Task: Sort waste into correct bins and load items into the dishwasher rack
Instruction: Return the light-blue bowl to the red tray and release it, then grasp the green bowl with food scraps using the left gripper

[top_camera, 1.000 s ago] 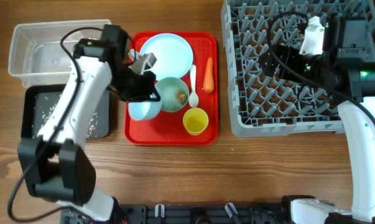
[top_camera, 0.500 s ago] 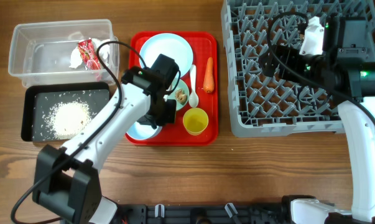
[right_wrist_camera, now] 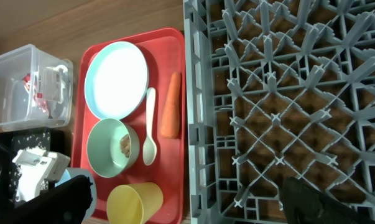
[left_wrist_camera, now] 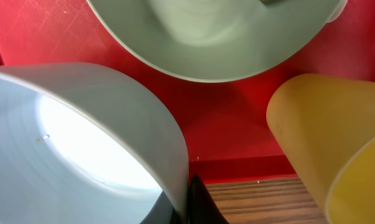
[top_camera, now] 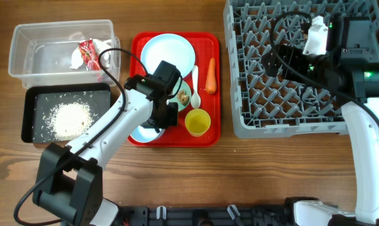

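a: left arm has swung off the tubs and back over the red tray, setting the pale blue bowl at its near-left corner.
b: how far along?
a: dishwasher rack holds no dish yet. the clear tub has the wrapper and tissue, and the black tub has the rice heap. i'd say the waste is partly sorted.
b: what's left?
a: plate, mint-green bowl, yellow cup, spoon and carrot sit on the tray. the brown scrap lies in the mint bowl.
b: pincers?
a: left gripper is pinched tight on the blue bowl's wall. right gripper is spread wide above the rack, holding nothing.
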Controlling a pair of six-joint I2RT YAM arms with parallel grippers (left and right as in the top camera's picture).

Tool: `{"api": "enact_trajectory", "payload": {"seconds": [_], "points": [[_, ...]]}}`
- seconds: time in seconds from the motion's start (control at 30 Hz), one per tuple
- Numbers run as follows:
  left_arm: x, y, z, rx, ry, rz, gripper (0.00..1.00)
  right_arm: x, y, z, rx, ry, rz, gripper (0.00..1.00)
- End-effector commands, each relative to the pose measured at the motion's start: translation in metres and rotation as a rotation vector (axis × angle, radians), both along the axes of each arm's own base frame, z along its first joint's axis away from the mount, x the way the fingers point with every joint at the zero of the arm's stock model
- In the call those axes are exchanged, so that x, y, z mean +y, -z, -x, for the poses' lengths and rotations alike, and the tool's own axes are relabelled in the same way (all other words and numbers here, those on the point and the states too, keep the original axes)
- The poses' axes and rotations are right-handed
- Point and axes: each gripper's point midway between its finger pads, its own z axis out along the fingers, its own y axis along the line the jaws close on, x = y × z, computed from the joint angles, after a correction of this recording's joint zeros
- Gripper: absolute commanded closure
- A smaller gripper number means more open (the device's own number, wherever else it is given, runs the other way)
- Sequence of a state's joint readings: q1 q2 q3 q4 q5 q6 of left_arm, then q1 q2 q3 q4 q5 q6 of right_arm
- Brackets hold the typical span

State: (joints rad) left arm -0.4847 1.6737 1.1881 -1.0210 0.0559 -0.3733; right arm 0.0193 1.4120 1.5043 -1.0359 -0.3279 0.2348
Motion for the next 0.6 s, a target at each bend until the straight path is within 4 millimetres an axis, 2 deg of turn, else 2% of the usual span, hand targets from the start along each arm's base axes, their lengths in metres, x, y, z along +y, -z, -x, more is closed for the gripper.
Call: {"api": "enact_trajectory", "payload": {"seconds": [0.0,0.03,0.17,0.27,0.37,0.4,0.43,0.47,0.5,0.57], "points": [[0.002,0.000,0.002,-0.002,-0.010,-0.013,0.85,0.000,-0.003,-0.003,-0.010,0.005,0.009,0.00],[0.002,0.000,0.002,-0.001,-0.010,-0.013,0.78,0.000,-0.003,-0.003,-0.010,0.005,0.009,0.00],[0.002,0.000,0.001,-0.005,-0.010,-0.012,0.70,0.000,-0.003,-0.003,-0.009,0.005,0.009,0.00],[0.001,0.000,0.000,-0.010,-0.010,-0.008,0.69,0.000,-0.003,-0.003,-0.010,0.005,0.009,0.00],[-0.006,-0.006,-0.013,-0.059,-0.002,0.018,0.69,0.000,-0.003,-0.003,-0.014,0.005,0.009,0.00],[-0.012,-0.017,-0.025,-0.105,0.027,0.038,0.69,0.000,-0.004,-0.004,-0.018,0.005,0.009,0.00],[-0.019,-0.029,-0.038,-0.155,0.059,0.058,0.63,0.000,-0.004,-0.005,-0.021,0.005,0.009,0.00],[-0.027,-0.046,-0.058,-0.244,0.106,0.074,0.49,0.000,-0.005,-0.005,-0.023,0.005,0.009,0.00],[-0.031,-0.055,-0.073,-0.310,0.123,0.082,0.43,0.000,-0.005,-0.005,-0.024,0.005,0.009,0.00],[-0.042,-0.068,-0.100,-0.434,0.125,0.120,0.39,0.000,-0.004,-0.005,-0.020,0.005,0.009,0.00]]}}
